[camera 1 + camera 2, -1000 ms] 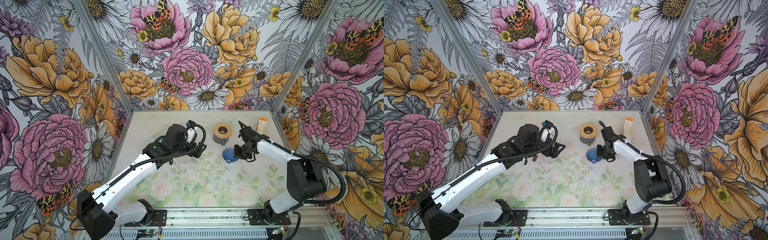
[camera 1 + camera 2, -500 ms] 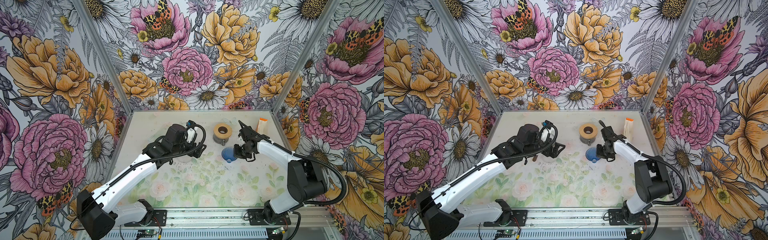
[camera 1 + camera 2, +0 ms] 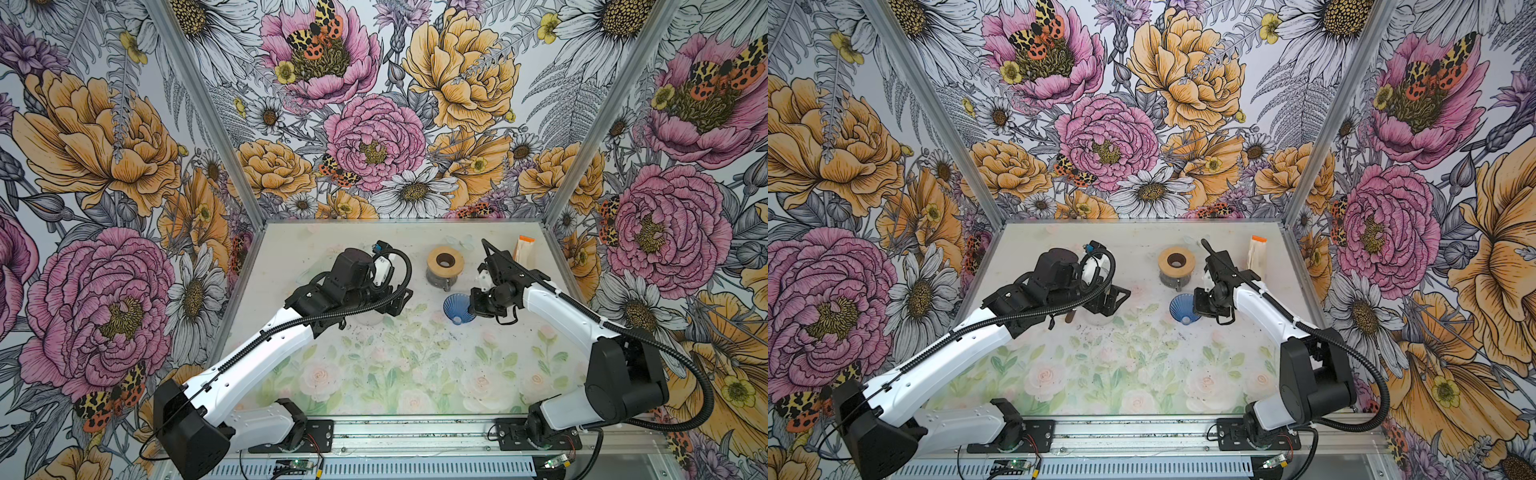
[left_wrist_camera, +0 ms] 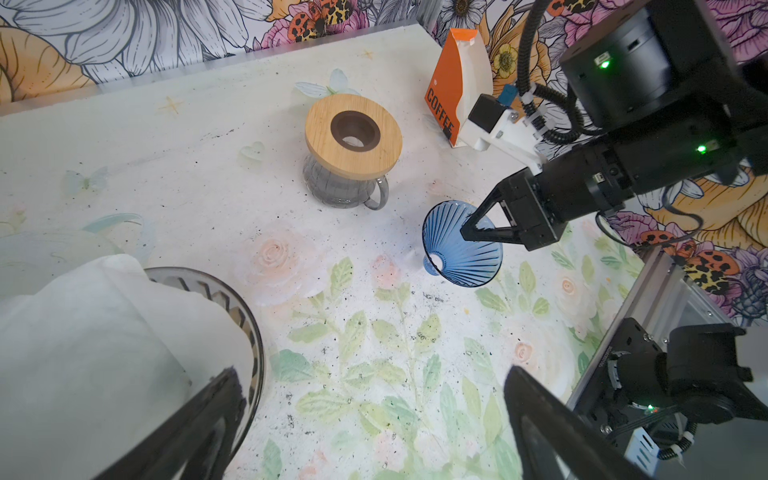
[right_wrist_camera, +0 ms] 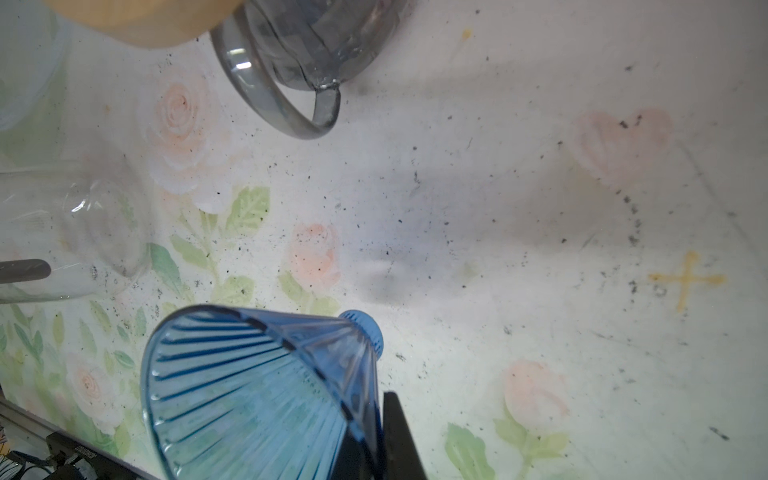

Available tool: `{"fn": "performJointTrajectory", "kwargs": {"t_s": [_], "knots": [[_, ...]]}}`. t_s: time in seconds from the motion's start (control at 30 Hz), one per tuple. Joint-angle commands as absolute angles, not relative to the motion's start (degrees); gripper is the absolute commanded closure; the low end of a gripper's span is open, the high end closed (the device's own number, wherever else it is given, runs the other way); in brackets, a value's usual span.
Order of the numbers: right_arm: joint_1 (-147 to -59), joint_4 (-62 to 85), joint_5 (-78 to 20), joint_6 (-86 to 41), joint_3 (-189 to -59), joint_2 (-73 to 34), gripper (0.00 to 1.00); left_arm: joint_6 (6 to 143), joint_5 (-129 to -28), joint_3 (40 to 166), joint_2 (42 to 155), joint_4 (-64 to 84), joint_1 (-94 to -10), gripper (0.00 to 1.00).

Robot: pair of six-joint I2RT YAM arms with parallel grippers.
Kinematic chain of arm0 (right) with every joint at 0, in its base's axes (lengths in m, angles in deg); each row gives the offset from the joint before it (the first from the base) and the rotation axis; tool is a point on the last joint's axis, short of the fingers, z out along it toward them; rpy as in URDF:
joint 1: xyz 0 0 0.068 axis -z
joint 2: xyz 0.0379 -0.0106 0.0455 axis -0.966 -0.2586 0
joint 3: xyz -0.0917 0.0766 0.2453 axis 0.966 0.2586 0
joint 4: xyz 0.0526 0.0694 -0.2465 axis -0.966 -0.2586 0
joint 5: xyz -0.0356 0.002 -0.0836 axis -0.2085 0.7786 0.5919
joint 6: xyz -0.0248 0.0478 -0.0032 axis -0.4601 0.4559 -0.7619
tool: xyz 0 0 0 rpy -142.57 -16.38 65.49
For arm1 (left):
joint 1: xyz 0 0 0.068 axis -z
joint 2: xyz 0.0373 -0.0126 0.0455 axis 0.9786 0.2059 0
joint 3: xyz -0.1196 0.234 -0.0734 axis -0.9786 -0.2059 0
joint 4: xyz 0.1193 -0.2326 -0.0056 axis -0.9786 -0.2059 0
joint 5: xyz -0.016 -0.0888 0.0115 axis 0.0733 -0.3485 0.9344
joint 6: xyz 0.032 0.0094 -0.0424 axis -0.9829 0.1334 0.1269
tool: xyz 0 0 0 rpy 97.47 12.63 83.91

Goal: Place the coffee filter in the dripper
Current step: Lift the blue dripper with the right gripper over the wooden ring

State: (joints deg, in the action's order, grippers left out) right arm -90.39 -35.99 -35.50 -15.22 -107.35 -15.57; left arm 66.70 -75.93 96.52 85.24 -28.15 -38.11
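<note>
While right hand [image 4: 467, 227] pinches rim of blue dripper [image 4: 459, 255], tilted low over tabletop [image 4: 208, 199], left hand [image 4: 370, 424] stands wide, holding nothing. White coffee filter [image 4: 83, 340] sits in smoky glass cone [image 4: 251, 332] just beside left hand's finger [image 4: 195, 419]. Step judged: readying blue dripper. Next move likely calls for setting it on top of wooden-lidded jug before filter transfer

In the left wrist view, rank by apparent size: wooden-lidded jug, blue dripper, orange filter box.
1. wooden-lidded jug
2. blue dripper and orange filter box look alike; box partly hidden.
</note>
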Motion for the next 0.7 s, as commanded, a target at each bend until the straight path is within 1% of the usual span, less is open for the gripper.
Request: {"fn": "performJointTrajectory", "kwargs": {"t_s": [0.0,0.33,0.67], "knots": [[-90.75,-37.82,-37.25,-16.43,-111.52,-12.78,0.94,66.89,-74.88,98.49,84.07,-26.70,-37.60,0.01],[-90.26,-38.15,-36.77,-17.10,-121.54,-14.16,0.94,66.53,-74.04,102.15,86.00,-25.85,-37.60,0.01],[-88.46,-38.05,-34.98,-19.12,-134.64,-22.80,0.93,63.32,-75.25,106.12,90.36,-23.68,-38.83,0.01]]}}
